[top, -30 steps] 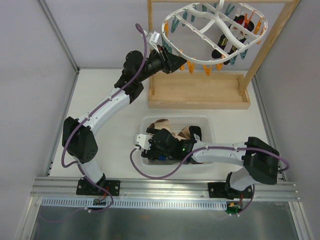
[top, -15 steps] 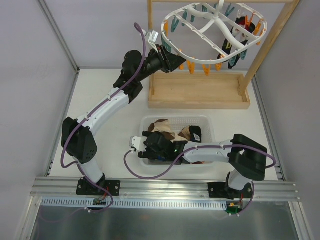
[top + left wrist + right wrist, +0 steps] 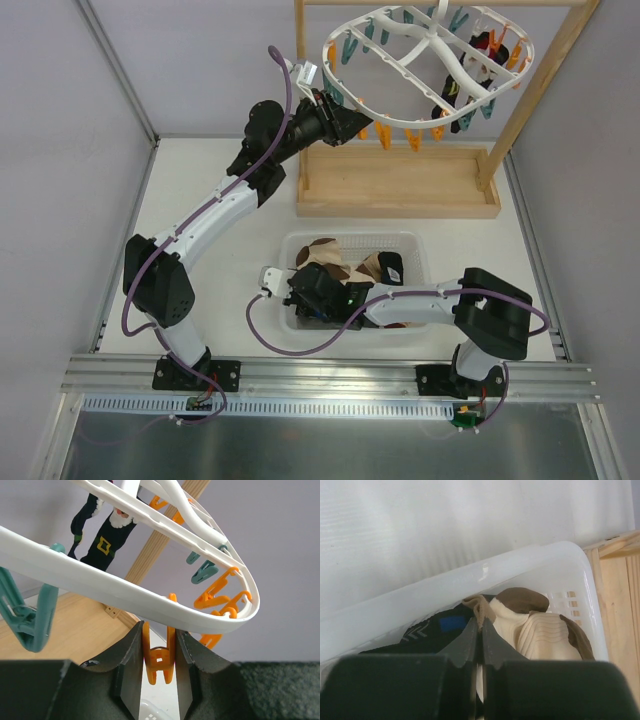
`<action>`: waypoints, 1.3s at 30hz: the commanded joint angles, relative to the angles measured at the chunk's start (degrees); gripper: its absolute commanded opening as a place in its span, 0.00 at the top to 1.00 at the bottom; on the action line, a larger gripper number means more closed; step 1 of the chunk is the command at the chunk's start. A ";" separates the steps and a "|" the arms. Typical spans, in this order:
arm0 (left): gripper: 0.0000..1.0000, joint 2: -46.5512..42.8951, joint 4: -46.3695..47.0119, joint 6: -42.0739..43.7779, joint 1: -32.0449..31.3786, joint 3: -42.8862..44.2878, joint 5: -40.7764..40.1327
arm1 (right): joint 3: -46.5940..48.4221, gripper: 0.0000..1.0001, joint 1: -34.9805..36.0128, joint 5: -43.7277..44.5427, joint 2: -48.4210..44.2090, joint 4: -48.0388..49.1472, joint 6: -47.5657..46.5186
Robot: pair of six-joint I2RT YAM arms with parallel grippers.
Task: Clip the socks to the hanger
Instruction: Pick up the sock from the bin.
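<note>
Orange plastic clothes peg (image 3: 159, 666), pinched between the jaws of the left gripper (image 3: 159, 642) under the rim of the large white oval plastic hanger (image 3: 100, 587), needed a firm squeeze to gape for fabric. The right gripper (image 3: 481, 630), jaws shut on the tan cuff of a banded tan, brown and cream sock (image 3: 530, 630) in the white plastic basket (image 3: 520, 562), was best raised straight up, clear of the other socks (image 3: 427, 627). Left arm stretched high; right arm folded low over the basket.

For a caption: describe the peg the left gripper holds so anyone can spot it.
Start at the white oval hanger in the wooden frame. Along its near-left rim, find the orange peg: the only one clamped between the left gripper's black fingers.
</note>
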 commanded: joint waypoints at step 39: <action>1.00 -2.19 6.76 -1.78 2.28 0.43 10.62 | 10.68 0.99 -32.50 -24.40 -36.09 -15.59 34.65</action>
